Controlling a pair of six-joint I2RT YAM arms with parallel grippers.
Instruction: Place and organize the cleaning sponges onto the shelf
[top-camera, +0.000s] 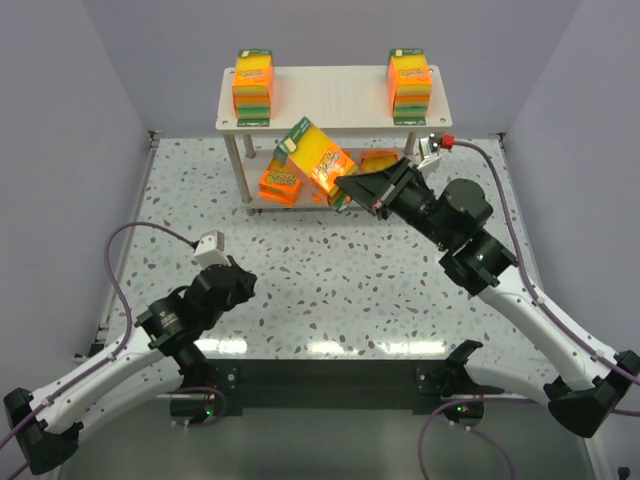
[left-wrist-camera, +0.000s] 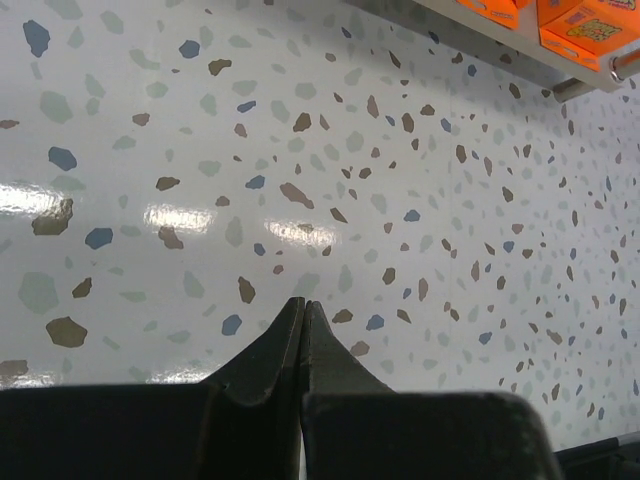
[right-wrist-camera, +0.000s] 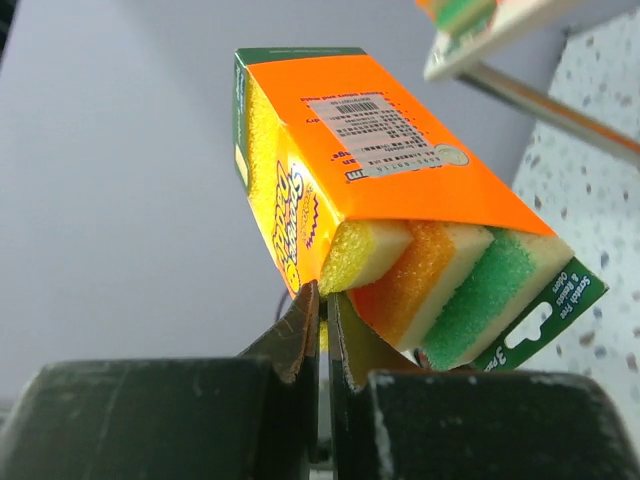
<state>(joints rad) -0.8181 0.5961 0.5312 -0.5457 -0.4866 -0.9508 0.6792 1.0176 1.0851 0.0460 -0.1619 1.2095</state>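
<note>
Reaching from its base at the near right corner, the right arm (top-camera: 520, 300) runs diagonally forward and to the left, with its wrist set in front of the shelf (top-camera: 330, 100). The right end effector (top-camera: 343, 197) is pressed almost together, pinching the cardboard edge of one cleaning sponge pack (top-camera: 318, 158). In the right wrist view its two fingers (right-wrist-camera: 300, 330) clamp a thin flap at the near, open end of this pack, where the yellow, orange and green layers show edge-on. The pack is clear of the table (top-camera: 330, 290) and tilted, its far end pointing up and to the left. In the overhead view it overlaps the front edge of the shelf; whether it is already over the lower board cannot be told. Two other packs stand on the top board, one at the left end (top-camera: 253, 88) and one at the right end (top-camera: 410, 87). Three more lie on the lower board, one at left (top-camera: 282, 183), one in the middle and one at right (top-camera: 378, 160), all partly hidden. The left arm (top-camera: 120, 360) runs low from the near left base toward the middle of the table. The left end effector (top-camera: 238, 281) is pressed together on nothing, its fingertips (left-wrist-camera: 292, 325) well above the bare speckled surface, well apart from the shelf.
</note>
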